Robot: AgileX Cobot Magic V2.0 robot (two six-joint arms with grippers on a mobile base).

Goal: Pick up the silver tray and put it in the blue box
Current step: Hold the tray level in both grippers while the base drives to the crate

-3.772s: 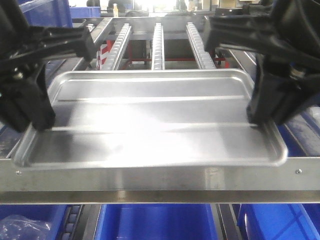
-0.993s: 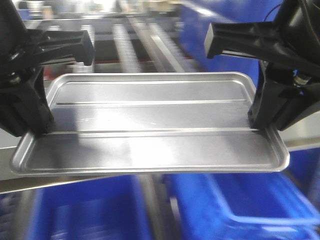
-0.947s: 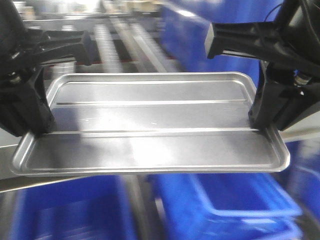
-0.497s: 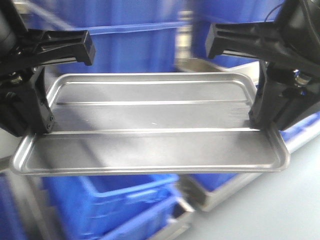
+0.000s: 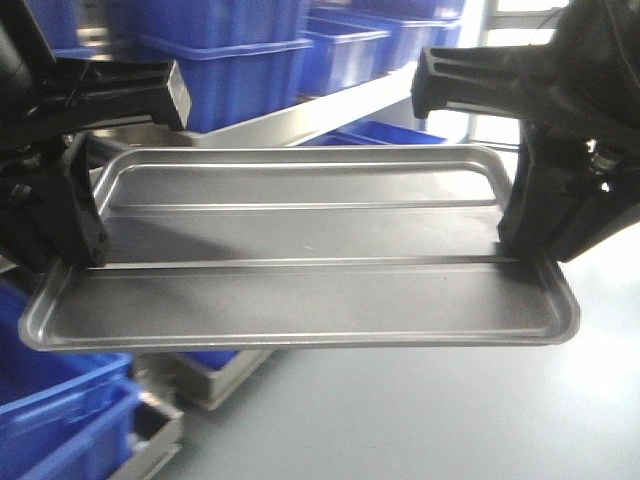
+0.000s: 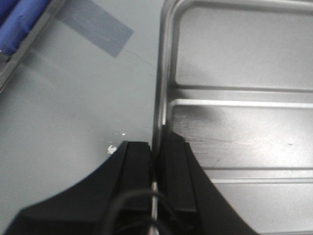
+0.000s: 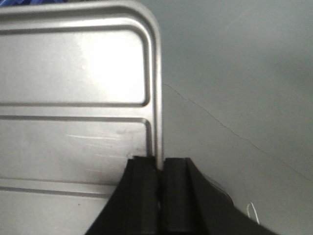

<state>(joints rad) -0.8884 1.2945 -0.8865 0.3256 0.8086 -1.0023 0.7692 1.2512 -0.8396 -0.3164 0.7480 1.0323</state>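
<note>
Transport step: holding silver tray (image 5: 300, 260) level above floor (image 5: 420, 410), left gripper (image 6: 155, 152) and right gripper (image 7: 159, 169) clamped on rims at 9 and 3 o'clock. Next: keep turning right, away from bins (image 5: 230, 50) at 11 o'clock, lower evenly.

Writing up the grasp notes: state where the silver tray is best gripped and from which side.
Pinch the thin raised rim of the silver tray near the middle of each short end, coming in from outside. The tray is long and shallow; the left pincer and right pincer, clamped so, hold it level.
</note>
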